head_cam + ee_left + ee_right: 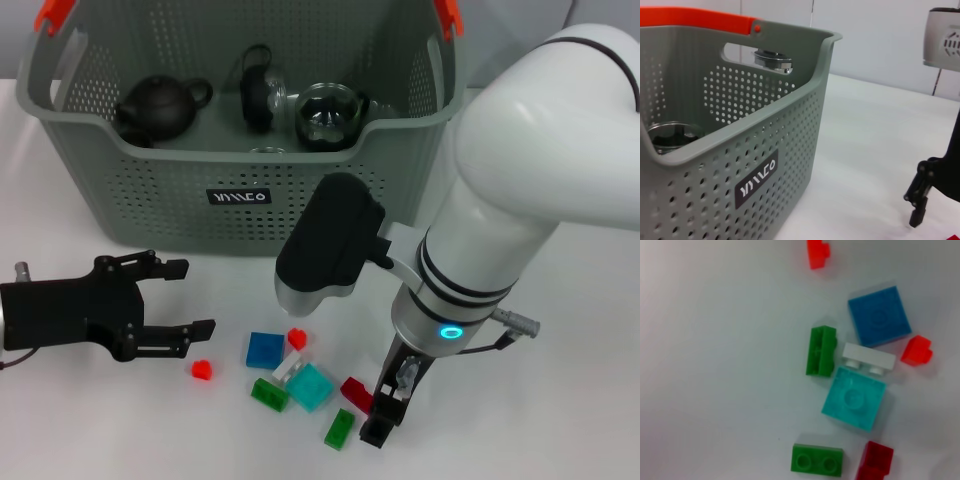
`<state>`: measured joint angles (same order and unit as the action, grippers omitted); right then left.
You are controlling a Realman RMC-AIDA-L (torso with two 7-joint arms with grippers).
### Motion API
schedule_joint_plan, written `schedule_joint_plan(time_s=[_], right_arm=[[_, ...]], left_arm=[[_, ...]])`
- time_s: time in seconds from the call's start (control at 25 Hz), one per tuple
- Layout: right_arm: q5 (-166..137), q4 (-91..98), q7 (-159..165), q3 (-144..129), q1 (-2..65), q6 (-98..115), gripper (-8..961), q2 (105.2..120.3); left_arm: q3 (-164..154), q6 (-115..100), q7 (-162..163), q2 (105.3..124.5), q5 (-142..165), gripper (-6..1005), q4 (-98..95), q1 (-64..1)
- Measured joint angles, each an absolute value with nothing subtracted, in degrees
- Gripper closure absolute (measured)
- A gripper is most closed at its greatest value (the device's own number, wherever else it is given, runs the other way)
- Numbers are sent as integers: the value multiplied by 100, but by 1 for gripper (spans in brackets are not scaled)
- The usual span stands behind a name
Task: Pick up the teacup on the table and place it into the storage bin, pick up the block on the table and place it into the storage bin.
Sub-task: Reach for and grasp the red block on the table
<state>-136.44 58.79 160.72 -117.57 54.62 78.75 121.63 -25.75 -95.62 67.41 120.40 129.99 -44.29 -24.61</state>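
Nearest, the right gripper [383, 412]: fingers pointing down at the table [560, 420], tips just beside the dark red block [356, 392]; they stand spread. The block lies on the storage-bin side of those tips, toward the robot's left, its long axis slanting across the table.

Next out, all on the near side of the storage bin [150, 180]: green block [339, 428], cyan block [310, 386], white block [288, 368], blue block [265, 350] (a loose cluster, some touching).

Left gripper [170, 298]: spread wide, empty, near the bin's front wall, well apart from the dark red block; the right arm is judged the nearer.

Farthest, inside the bin: dark teapot [155, 106] and glass teaware [328, 115]; no teacup on the table.
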Motion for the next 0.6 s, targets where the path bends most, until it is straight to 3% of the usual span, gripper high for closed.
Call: schedule_joint_plan(time_s=[0.16, 0.28, 0.6], right_arm=[[-13632, 5837, 16126, -11806, 5499, 7834, 42, 12164], [-13632, 5824, 16136, -11811, 5511, 7820, 185, 12164], [-13509, 5824, 16172, -11829, 5512, 7780, 358, 12164]], left_arm=[[-2575, -9554, 6741, 12041, 13000, 126, -4429, -2461], [-2575, -9553, 6741, 12041, 13000, 126, -4429, -2461], [-2575, -9553, 6741, 12050, 12999, 126, -4429, -2453]])
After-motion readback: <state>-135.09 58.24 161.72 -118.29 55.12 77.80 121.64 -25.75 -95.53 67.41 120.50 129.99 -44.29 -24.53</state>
